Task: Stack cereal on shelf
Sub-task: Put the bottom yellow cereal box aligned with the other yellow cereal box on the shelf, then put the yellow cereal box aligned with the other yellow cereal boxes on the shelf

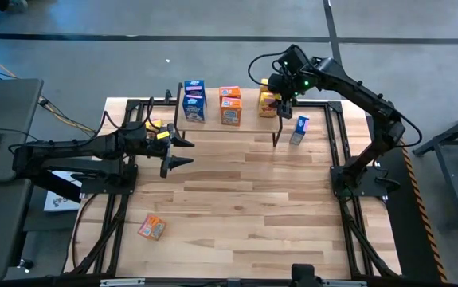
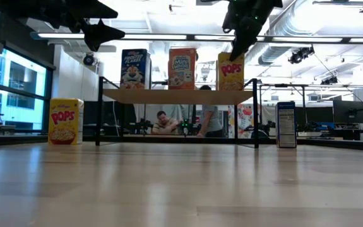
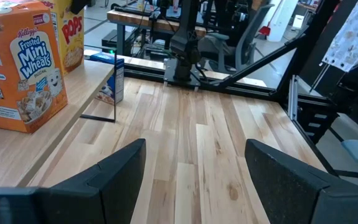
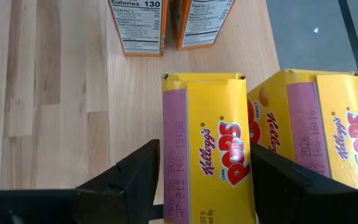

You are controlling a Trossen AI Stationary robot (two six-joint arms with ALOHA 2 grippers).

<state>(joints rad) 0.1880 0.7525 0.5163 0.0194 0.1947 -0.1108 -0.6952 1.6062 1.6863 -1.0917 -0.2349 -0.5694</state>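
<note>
Boxes of cereal [image 1: 230,105] are seen standing on the shelf [image 1: 248,121] from above. High up, the left hand [image 2: 99,33] is held released over the tabletop [image 2: 181,183]. Close up, a yellow box [image 4: 213,149] is flanked by the right hand [image 4: 207,186], fingers just apart from it.

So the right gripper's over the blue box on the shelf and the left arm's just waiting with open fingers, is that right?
Not quite. The right gripper is over a yellow box on the shelf, not a blue one; the right wrist view shows its fingers on either side of it. The left gripper does wait with open fingers.
</note>
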